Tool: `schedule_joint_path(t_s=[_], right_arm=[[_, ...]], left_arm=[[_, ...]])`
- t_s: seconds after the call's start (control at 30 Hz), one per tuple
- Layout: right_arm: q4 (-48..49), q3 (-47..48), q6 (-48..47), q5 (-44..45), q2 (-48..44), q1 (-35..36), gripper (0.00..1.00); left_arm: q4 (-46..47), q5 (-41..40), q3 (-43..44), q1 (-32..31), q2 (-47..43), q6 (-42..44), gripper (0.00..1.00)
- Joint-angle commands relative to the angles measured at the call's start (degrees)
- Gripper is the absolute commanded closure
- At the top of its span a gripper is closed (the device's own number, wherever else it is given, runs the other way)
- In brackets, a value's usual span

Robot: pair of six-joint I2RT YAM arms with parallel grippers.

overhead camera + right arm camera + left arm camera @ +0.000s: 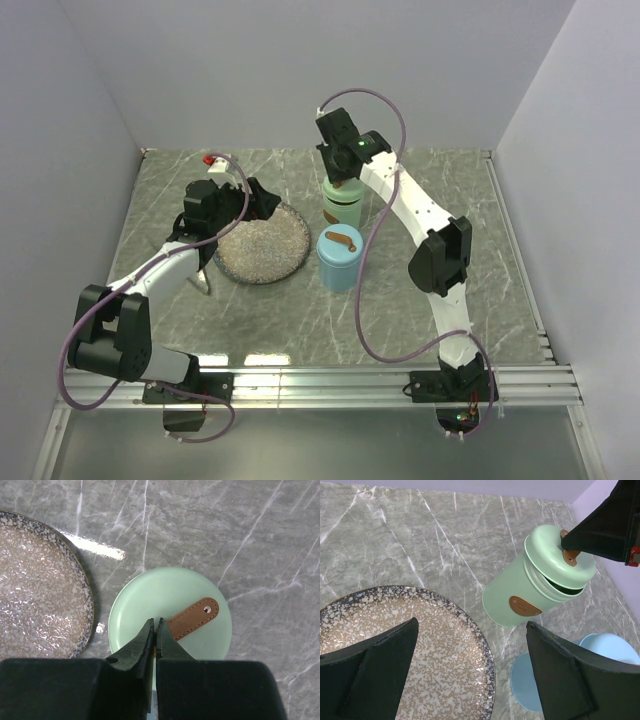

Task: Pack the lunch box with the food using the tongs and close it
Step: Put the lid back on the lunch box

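The lunch box's mint-green round tin (343, 208) (515, 600) stands right of the speckled plate (265, 245) (445, 655). My right gripper (341, 172) (155, 627) is shut on the brown leather handle (192, 617) (568, 555) of its green lid (170, 600) (555, 555). The lid sits tilted, with a gap showing on one side. My left gripper (262, 205) (472, 622) hangs open over the plate, holding nothing. The plate is bare; no food shows. A slim grey tip (204, 284) pokes out by my left forearm, and I cannot tell if it is the tongs.
A light-blue round tin (340, 258) (615, 647) with a brown handle on its lid stands just in front of the green one, close to the plate. Grey walls close off the marble table (450, 190) at the left, back and right.
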Motion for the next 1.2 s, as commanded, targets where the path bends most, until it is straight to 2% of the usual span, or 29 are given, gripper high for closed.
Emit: schedule_joint_path(t_s=[0.0, 0.17, 0.5, 0.83, 1.17], right_arm=[[0.60, -1.38, -0.33, 0.28, -1.87, 1.81, 1.00], [0.69, -2.26, 0.37, 1.16, -2.32, 3.13, 1.00], [5.87, -12.45, 2.22, 2.83, -7.76, 3.57, 1.00], [6.14, -13.51, 2.92, 1.77, -6.36, 3.66, 1.00], [12.99, -20.89, 4.06, 0.10, -10.93, 3.75, 0.98]], left_arm=[[3.42, 1.56, -0.16, 0.20, 0.65, -0.82, 0.05], [3.68, 1.91, -0.42, 0.20, 0.65, -1.08, 0.05], [4.03, 2.35, -0.86, 0.20, 0.21, -1.26, 0.05], [4.38, 2.53, -1.21, 0.20, 0.21, -1.52, 0.05], [4.38, 1.74, -1.48, 0.29, -0.75, -1.70, 0.05]])
